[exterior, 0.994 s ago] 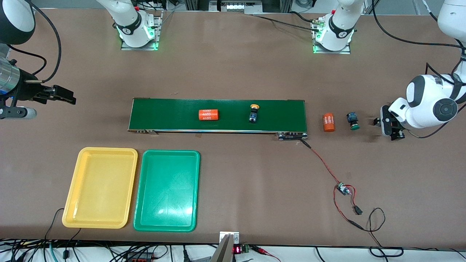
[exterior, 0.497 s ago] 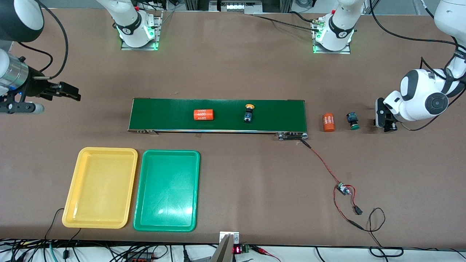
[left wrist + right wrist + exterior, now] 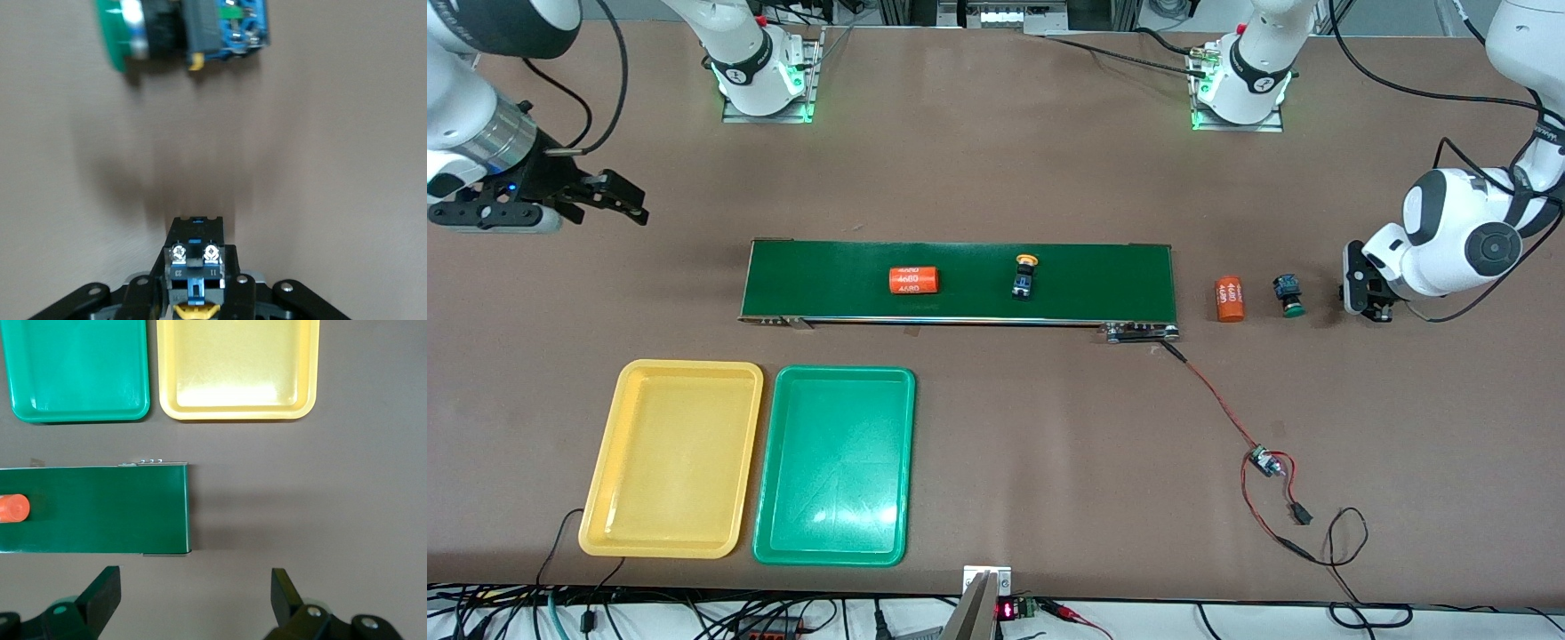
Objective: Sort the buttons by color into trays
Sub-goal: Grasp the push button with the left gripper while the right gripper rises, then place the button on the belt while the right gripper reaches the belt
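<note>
From the front, an orange cylinder (image 3: pixel 914 281) printed "4680" and a yellow-capped button (image 3: pixel 1024 276) lie on the dark-green belt (image 3: pixel 1103 280) on a matte brown table (image 3: pixel 1005 178); glossy yellow tray (image 3: pixel 609 524) and green tray (image 3: pixel 769 542) sit nearer the camera. Left wrist view: the left gripper (image 3: pixel 193 293) clamps a yellow button (image 3: pixel 193 273) beside the green-capped button (image 3: pixel 183 30). Right wrist view: the right gripper (image 3: pixel 193 597) hangs spread wide over bare table beside the belt's end.

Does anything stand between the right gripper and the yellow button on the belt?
Yes: the orange cylinder lies on the belt between the yellow button and the end nearest the open right gripper. Nothing covers the button from above. The left gripper grips another button near the green button.
</note>
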### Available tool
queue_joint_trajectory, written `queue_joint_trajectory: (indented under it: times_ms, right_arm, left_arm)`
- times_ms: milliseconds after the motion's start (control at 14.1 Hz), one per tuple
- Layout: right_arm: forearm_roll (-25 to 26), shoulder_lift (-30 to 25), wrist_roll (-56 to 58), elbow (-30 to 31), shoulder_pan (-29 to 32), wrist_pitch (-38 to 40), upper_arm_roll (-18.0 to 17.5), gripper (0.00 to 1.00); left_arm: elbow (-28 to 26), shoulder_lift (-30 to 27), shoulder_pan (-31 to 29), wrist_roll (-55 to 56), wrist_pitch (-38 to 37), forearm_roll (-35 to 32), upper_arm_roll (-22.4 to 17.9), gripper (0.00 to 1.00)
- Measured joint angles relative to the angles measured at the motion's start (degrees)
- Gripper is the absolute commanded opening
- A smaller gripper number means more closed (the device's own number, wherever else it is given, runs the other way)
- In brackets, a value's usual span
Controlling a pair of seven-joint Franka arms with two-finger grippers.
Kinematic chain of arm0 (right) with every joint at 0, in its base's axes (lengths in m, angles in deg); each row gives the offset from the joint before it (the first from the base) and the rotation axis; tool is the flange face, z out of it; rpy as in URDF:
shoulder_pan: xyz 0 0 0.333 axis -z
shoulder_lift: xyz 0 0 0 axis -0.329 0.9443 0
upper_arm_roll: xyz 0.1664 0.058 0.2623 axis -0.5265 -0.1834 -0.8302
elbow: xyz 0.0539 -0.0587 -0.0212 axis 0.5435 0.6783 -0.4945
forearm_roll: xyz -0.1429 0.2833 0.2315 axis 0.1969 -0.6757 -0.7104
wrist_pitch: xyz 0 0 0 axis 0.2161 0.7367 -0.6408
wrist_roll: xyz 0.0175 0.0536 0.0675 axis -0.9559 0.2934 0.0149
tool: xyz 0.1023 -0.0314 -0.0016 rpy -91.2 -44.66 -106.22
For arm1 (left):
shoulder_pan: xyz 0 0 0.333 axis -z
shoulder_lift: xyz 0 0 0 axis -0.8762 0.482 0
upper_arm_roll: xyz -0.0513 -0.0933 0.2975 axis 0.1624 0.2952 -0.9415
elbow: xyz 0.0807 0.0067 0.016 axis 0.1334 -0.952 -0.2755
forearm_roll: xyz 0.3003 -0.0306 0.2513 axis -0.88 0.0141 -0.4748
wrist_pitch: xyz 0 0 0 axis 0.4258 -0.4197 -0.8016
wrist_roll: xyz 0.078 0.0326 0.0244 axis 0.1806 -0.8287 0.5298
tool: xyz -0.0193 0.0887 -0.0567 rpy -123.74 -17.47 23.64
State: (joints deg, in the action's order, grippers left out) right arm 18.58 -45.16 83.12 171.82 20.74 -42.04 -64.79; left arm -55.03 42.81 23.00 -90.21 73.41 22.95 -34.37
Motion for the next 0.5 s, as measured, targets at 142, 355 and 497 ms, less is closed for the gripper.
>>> queue_joint_trajectory:
  times_ms: [142,355,497]
  right_arm:
    - [0.0,-0.5,-1.0,0.5,-0.2,-0.1,-1.4,1.0]
    - [0.0,-0.5,-1.4,0.6,-0.6,-0.2,-2.1,1.0]
    - [0.0,-0.4,-1.4,0.8,-0.9,-0.3,-2.1,1.0]
  left_arm:
    - [2.4,-1.6,1.2,4.2,-3.0,2.6,1.1,0.19]
    - [4.5,-3.5,4.1,18.6,-9.8,8.7,2.5,0.19]
    - [4.6,-3.9,5.9,27.2,-11.8,14.3,2.9,0.19]
